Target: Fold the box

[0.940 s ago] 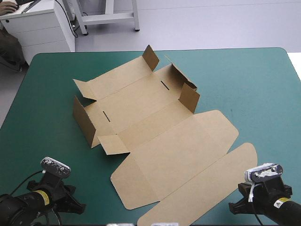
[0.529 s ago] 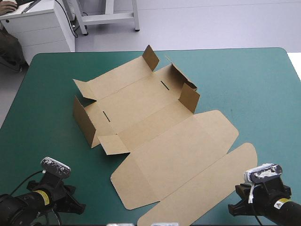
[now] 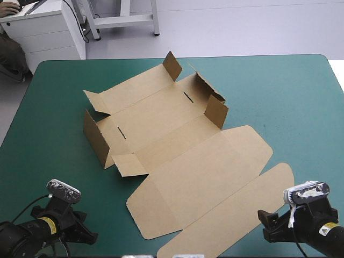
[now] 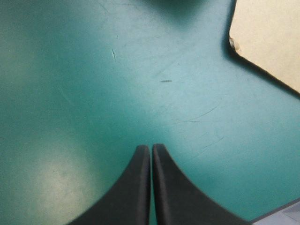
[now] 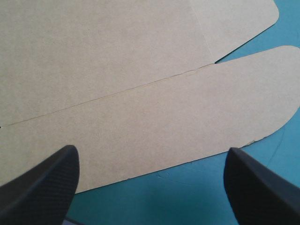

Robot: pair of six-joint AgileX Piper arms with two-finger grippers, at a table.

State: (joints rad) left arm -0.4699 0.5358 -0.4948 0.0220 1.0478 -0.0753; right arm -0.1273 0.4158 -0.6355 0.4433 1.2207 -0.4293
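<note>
The box [image 3: 177,145] is lying in the middle of the bench [image 3: 279,91], running slantwise from the far left toward the near right, brown against the teal-green cover; its far-left part is sitting as a half-raised tray, with the left wall [image 3: 95,137] standing upright, two small tabs [image 3: 216,111] rising at the right end and two short slots showing in the floor panel; the broad lid [image 3: 204,183] is lying flat on the near side of the tray, and the long round-ended flap [image 3: 236,215] is lying flat beyond it, reaching toward the near right corner of the bench. The left gripper [image 4: 151,149] is hovering over bare cover near the near left corner, its two black fingers pressed together into one pointed arch and holding nothing; a cut corner of the lid is lying ahead of it and off to its right, well apart from the fingertips. The right gripper [image 5: 150,151] is rising at the near right, just beside the end of the long flap, its fingers standing wide apart; the flap's near edge is lying between them, with the crease joining flap and lid running across ahead; whether the fingers are touching the board I cannot tell.
</note>
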